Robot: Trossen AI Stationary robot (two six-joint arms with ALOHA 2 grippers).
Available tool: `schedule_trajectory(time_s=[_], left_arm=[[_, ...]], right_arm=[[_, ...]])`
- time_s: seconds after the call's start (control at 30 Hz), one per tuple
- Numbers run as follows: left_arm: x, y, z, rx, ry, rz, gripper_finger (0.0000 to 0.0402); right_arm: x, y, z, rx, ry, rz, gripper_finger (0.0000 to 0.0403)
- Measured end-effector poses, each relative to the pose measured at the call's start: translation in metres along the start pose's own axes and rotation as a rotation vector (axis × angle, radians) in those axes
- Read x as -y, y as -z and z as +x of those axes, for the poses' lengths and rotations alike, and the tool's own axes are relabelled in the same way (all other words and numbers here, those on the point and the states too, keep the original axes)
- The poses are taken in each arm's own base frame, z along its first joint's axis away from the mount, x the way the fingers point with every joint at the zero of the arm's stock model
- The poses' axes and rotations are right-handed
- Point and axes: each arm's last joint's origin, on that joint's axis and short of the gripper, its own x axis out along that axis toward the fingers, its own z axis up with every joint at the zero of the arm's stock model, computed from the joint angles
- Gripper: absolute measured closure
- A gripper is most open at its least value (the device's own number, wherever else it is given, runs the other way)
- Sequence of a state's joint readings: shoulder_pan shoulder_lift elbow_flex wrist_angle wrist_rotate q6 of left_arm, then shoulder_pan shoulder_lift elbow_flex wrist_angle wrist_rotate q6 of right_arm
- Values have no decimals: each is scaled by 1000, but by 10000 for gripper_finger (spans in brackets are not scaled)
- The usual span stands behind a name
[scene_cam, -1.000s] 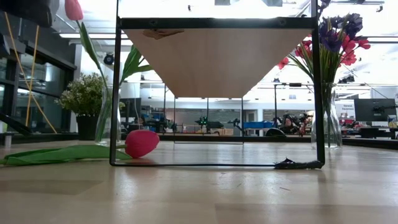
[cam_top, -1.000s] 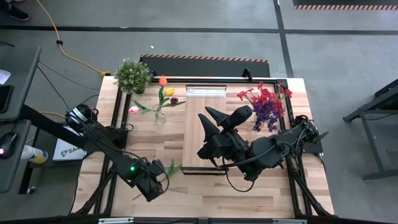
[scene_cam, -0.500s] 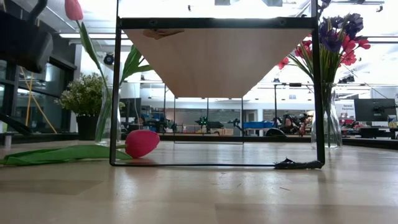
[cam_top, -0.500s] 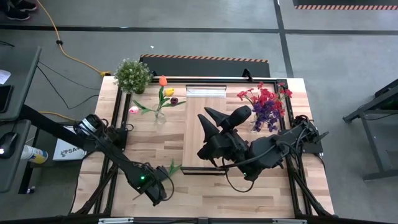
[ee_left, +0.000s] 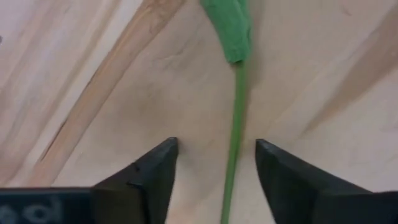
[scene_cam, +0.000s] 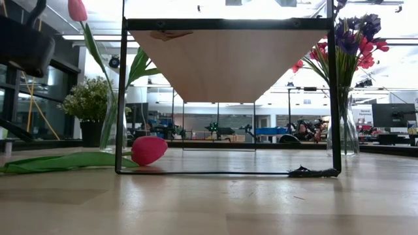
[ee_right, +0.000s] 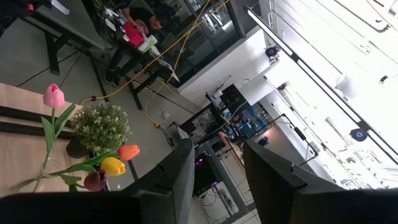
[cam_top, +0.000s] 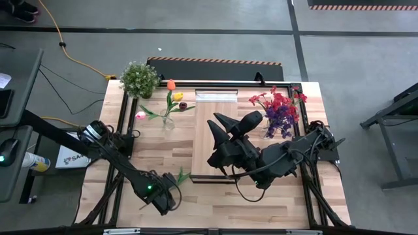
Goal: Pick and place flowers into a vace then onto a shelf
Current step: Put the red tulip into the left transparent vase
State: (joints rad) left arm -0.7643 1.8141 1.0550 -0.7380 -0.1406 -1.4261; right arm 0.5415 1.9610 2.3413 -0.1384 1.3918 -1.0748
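A flower lies flat on the table near its front left, its green stem [ee_left: 236, 112] and leaf [cam_top: 183, 175] showing from above. Its pink head [scene_cam: 149, 150] rests by the shelf frame's near left leg. My left gripper [cam_top: 166, 196] points down over it, open, one finger [ee_left: 155, 168] on each side of the stem without touching. My right gripper [cam_top: 219, 127] hangs high above the shelf [cam_top: 202, 108], level and open, nothing between its fingers [ee_right: 180, 174]. A glass vase [cam_top: 168, 123] with tulips stands left of the shelf.
A second vase with red and purple flowers [cam_top: 277, 111] stands at the shelf's right. A bushy potted plant [cam_top: 139, 78] sits at the far left corner. The shelf's dark frame legs [scene_cam: 121, 98] stand on the table. Bare wood lies along the near edge [scene_cam: 261, 202].
My left gripper has sunk toward the table over the lying flower's stem, mostly in the first half second. The flower has not moved.
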Motion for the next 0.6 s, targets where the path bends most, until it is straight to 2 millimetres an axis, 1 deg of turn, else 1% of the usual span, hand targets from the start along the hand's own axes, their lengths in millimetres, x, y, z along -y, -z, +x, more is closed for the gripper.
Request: schedule_trajectory(time_s=[0.13,0.37,0.53,0.6], left_arm=[[-1,-2,1,0,-6,-16,213],[-3,-5,2,-4,-25,-36,297],[-3,-5,2,-1,-28,-34,376],[-3,-5,2,0,-29,-35,382]], right_arm=[[0,0,0,0,0,0,273],[0,0,0,0,0,0,273],[0,0,0,-1,0,-1,273],[0,0,0,-1,0,0,273]])
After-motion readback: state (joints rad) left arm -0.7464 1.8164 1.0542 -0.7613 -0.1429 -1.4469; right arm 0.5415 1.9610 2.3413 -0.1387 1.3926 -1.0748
